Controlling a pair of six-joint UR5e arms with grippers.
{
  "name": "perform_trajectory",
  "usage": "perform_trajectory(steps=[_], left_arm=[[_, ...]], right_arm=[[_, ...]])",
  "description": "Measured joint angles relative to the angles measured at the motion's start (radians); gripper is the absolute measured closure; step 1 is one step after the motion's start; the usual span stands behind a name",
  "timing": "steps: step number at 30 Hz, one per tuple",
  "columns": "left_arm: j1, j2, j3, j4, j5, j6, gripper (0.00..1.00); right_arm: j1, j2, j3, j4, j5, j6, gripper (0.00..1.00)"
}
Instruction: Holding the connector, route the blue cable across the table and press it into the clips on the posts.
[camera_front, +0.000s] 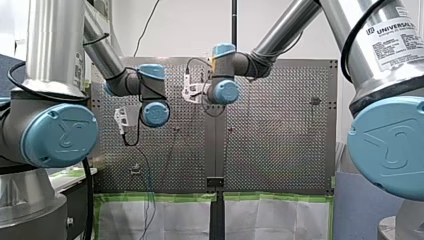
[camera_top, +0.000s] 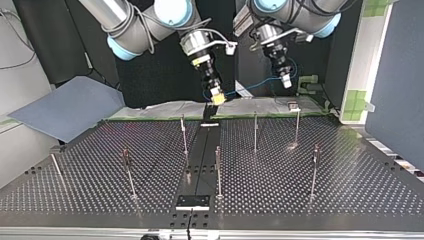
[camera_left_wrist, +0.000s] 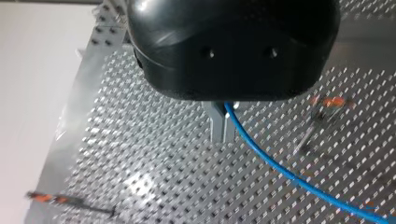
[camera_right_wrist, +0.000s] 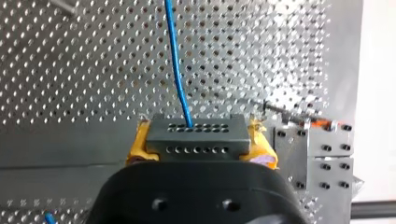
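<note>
The grey connector (camera_right_wrist: 195, 135) is clamped between the yellow pads (camera_right_wrist: 137, 142) of the right gripper (camera_right_wrist: 196, 140); the blue cable (camera_left_wrist: 280, 168), judged light and limp, is pinched in the closed left gripper (camera_left_wrist: 223, 128); both are held short of the posts (camera_top: 255, 131); the rigid connector is judged the firmest hold

A white label (camera_front: 394, 39) on my right arm (camera_front: 367, 65) reads "UNIVERSAL"; its smaller print is illegible.

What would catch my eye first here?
A bright blue cable runs out of a grey connector clamped between the yellow pads of my right arm's tool. Further along, my left arm's tool pinches it, and thin posts stand across the perforated table.
</note>
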Motion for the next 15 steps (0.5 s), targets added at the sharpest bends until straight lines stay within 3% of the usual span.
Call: perform_trajectory(steps=[9,15], left_arm=[[0.093,0.096,0.025,-0.096,0.066,0.005,1.0],[0.153,0.161,0.06,-0.161,0.075,0.009,1.0]], right_arm=[[0.016,0.034,-0.092,0.064,-0.005,0.008,1.0],[0.02,0.058,-0.154,0.1,-0.005,0.012,1.0]])
